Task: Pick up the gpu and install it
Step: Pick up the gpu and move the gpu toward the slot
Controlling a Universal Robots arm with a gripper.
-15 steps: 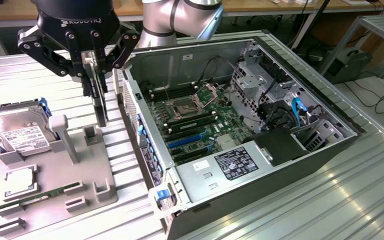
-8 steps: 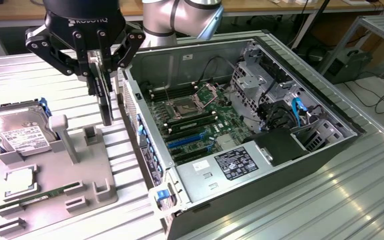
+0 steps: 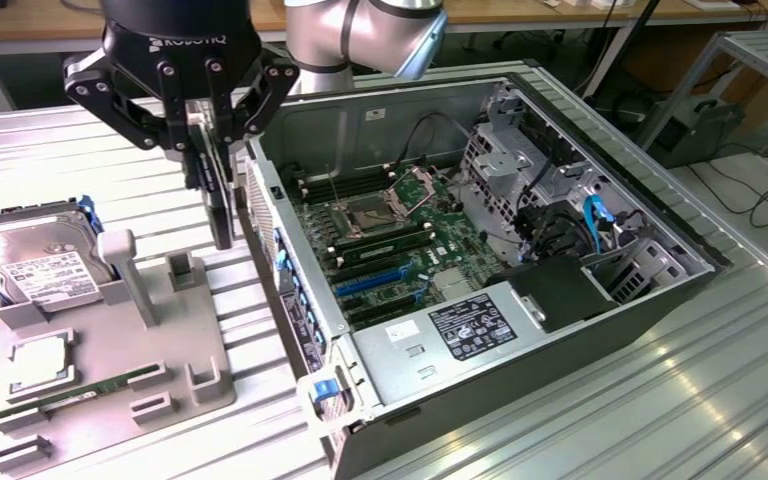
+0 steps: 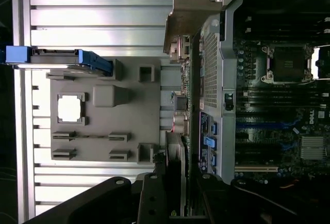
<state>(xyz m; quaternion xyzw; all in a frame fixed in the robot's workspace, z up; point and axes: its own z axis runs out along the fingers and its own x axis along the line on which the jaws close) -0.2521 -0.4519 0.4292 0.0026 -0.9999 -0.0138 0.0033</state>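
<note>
End effector clamped on the gpu — card hangs edge-down in the air, just beside the open computer case.

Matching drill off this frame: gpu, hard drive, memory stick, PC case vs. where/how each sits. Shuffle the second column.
1. gpu
2. hard drive
3. memory stick
4. computer case

A. lying flat in a slot of the grey holder
B. open, motherboard exposed
C. held on edge in the claw, beside the case
D. propped in the holder, white label showing

Pairs: 1-C, 2-D, 3-A, 4-B
</note>
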